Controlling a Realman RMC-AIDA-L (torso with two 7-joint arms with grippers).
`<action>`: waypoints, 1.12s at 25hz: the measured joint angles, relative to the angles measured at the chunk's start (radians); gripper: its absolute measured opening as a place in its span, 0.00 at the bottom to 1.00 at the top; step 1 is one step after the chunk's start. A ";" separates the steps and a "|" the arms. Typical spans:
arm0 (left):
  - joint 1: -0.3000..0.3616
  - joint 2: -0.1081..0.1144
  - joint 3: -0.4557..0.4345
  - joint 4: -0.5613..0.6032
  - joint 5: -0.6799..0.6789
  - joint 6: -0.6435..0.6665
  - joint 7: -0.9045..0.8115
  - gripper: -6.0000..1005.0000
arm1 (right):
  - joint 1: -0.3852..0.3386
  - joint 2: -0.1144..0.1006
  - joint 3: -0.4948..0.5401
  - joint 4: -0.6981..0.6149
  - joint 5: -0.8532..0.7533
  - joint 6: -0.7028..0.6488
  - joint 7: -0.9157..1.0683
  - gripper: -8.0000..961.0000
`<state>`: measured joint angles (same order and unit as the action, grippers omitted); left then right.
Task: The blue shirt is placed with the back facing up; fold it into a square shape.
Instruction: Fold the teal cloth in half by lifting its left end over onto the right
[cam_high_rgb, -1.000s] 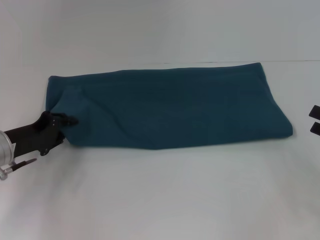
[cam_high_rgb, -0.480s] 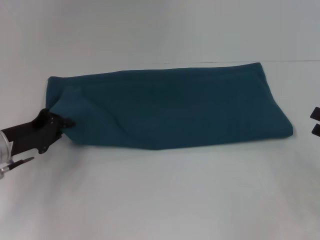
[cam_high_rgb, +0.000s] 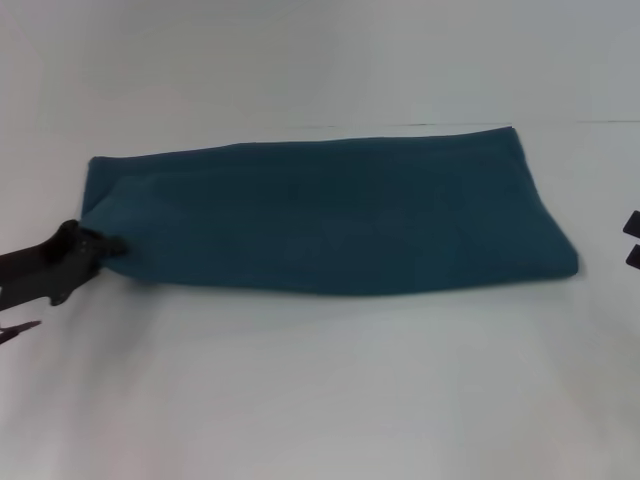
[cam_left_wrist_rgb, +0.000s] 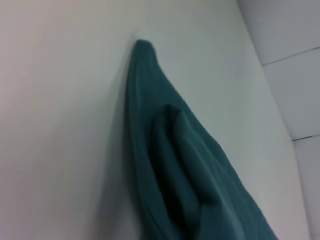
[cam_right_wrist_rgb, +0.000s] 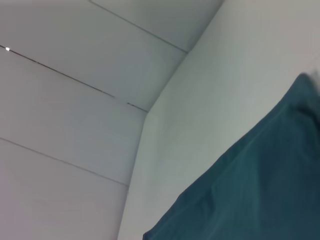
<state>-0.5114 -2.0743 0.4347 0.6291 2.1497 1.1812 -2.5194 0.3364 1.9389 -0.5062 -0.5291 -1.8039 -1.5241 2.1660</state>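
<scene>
Pinching the blue shirt at its near-left corner, the left end effector tensions the long folded band flat on the bench, presumably for folding crosswise; the right end effector sits parked, its jaws open.

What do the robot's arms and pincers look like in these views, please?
The left pincer is matte black, on a dark, blocky wrist link with a thin red-tipped rod below. Of the right pincer only two black, squared tips show at the edge.

Right claw cut off at the edge — fingers parted.
</scene>
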 joint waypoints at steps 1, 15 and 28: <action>0.005 0.003 -0.001 0.004 0.001 -0.001 0.018 0.04 | 0.001 0.000 0.002 0.000 0.000 0.001 0.000 0.85; 0.016 0.010 -0.011 0.062 0.127 -0.206 0.115 0.04 | 0.031 -0.066 -0.002 0.000 -0.049 0.094 0.046 0.85; 0.014 0.002 -0.020 0.139 -0.036 -0.009 0.205 0.04 | 0.045 -0.063 -0.009 0.000 -0.052 0.092 0.051 0.85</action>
<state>-0.4975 -2.0723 0.4144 0.7678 2.1134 1.1725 -2.3148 0.3817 1.8761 -0.5154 -0.5292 -1.8562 -1.4319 2.2173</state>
